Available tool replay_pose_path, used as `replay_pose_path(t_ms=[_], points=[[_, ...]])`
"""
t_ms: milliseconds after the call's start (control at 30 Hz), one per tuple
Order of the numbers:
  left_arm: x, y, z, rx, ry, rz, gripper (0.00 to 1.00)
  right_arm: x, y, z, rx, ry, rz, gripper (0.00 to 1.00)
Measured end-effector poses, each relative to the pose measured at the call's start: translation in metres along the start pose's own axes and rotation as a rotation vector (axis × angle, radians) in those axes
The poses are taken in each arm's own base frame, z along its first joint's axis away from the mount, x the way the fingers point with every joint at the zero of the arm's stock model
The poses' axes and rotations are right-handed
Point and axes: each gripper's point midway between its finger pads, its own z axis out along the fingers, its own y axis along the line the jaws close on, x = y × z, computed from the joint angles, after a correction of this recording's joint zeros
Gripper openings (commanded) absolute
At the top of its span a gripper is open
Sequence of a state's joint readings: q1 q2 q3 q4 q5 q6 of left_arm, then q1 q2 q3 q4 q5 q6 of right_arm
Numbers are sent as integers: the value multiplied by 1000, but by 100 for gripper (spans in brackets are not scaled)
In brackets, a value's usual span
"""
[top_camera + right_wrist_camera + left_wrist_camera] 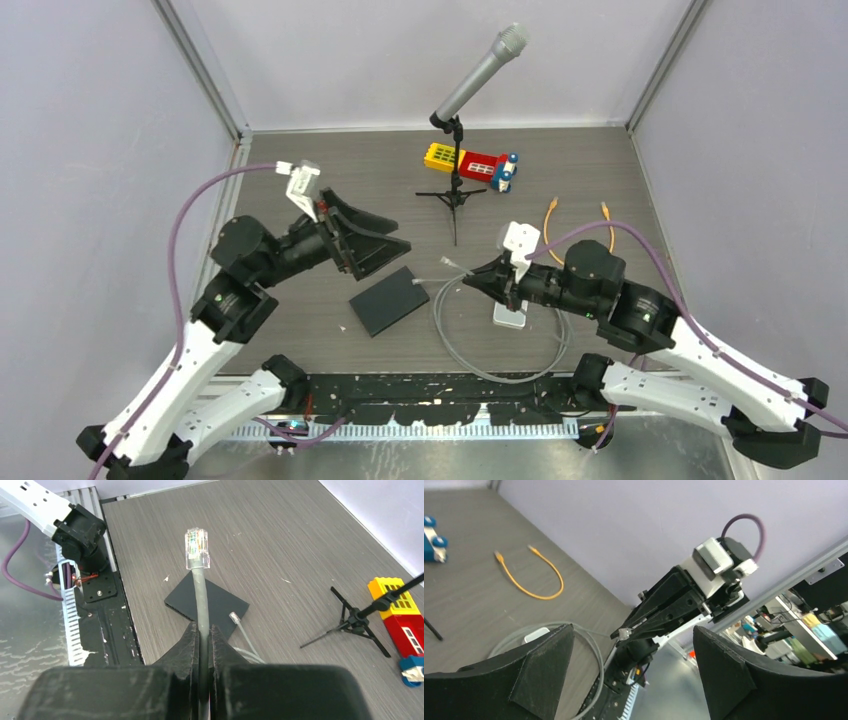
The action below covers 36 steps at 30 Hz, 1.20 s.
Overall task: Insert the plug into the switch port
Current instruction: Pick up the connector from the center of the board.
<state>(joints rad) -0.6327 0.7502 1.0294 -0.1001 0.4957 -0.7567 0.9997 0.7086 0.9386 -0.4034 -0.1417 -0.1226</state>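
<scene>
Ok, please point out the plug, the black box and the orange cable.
plug [198, 547]: right wrist view, on its clear body.
black box [389, 300]: top view, middle of its top face.
orange cable [546, 598]: left wrist view, bottom of its loop.

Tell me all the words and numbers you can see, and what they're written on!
None can be read in any view.
black box: plain top, no label showing.
toy blocks: only colours and little window shapes, no letters.
grey cable and its clear plug: no print showing.
clutter beyond the table, in the left wrist view: too blurred to read.
</scene>
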Motion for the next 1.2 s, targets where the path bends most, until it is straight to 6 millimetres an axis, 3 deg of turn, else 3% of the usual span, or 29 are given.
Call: replay_pose_path(t_ms=[267, 467, 800, 1000, 1133, 1200], points=[[41, 28, 19, -15, 119, -194, 75, -11, 7, 20, -57, -54, 2, 0], [45, 19, 23, 26, 139, -217, 66, -24, 11, 23, -80, -110, 8, 0], [71, 13, 33, 36, 212, -223, 47, -22, 12, 34, -90, -100, 32, 0], [73, 19, 31, -7, 201, -186, 48, -21, 12, 34, -92, -97, 37, 1], [73, 20, 28, -29, 189, -146, 69, -18, 14, 38, -99, -85, 45, 1], [74, 17, 27, -29, 186, -127, 70, -16, 15, 40, -105, -77, 52, 0]])
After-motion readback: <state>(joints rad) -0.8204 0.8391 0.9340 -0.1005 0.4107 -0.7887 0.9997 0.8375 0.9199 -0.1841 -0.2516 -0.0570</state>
